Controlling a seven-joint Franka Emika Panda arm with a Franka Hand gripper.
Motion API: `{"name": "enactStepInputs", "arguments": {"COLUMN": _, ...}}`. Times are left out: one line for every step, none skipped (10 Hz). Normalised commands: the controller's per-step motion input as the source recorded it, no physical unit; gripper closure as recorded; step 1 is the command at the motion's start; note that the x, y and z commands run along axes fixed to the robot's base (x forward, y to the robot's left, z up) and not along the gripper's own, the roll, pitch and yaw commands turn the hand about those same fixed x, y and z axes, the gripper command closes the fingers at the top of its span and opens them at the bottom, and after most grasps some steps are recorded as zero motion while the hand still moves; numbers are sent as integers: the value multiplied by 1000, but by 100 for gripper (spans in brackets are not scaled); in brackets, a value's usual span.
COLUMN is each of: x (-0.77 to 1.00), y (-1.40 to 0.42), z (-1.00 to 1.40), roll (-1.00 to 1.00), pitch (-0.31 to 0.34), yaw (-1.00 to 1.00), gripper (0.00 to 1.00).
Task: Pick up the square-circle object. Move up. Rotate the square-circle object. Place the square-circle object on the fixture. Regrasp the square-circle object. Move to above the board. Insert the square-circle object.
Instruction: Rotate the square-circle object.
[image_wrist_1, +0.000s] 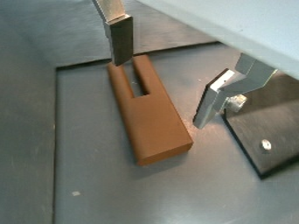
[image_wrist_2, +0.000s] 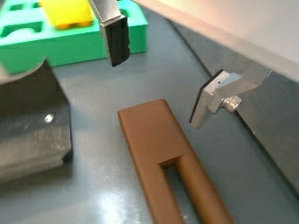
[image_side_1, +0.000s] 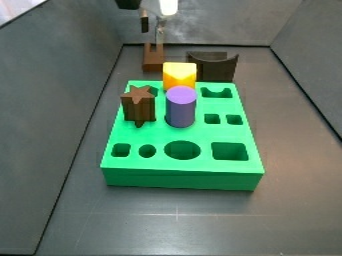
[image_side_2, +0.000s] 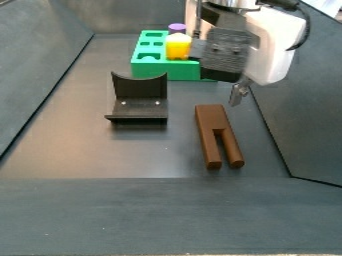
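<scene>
End effector (image_wrist_2: 163, 74) hovers above square-circle object (image_side_2: 219, 133), fingers (image_wrist_1: 121, 42) spread wide, holding nothing.

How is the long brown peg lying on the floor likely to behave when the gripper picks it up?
The brown peg looks solid, so probably stiff. Its flat sides suggest it won't roll. It is long, so gripped near one end it may tilt. The gripper hangs open above it.
</scene>
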Motion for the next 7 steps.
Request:
{"name": "enactStepInputs", "arguments": {"x": 27, "y": 1, "z": -41, "roll": -6, "pitch": -1, "yaw": 1000, "gripper": 0}}
{"name": "enactStepInputs", "arguments": {"x": 27, "y": 1, "z": -41, "roll": -7, "pitch": -1, "yaw": 1000, "gripper": 0}}
{"name": "enactStepInputs", "arguments": {"x": 27, "y": 1, "z": -41, "roll": -8, "pitch": -1, "yaw": 1000, "gripper": 0}}
{"name": "enactStepInputs", "arguments": {"x": 27, "y": 1, "z": -41, "roll": -8, "pitch": -1, "yaw": 1000, "gripper": 0}}
{"name": "enactStepInputs", "arguments": {"x": 27, "y": 1, "z": -41, "roll": -9, "pitch": -1, "yaw": 1000, "gripper": 0}}
{"name": "enactStepInputs", "arguments": {"x": 27, "y": 1, "z": -41, "roll": -10, "pitch": -1, "yaw": 1000, "gripper": 0}}
{"name": "enactStepInputs", "arguments": {"x": 27, "y": 1, "z": -41, "roll": -10, "pitch": -1, "yaw": 1000, "gripper": 0}}
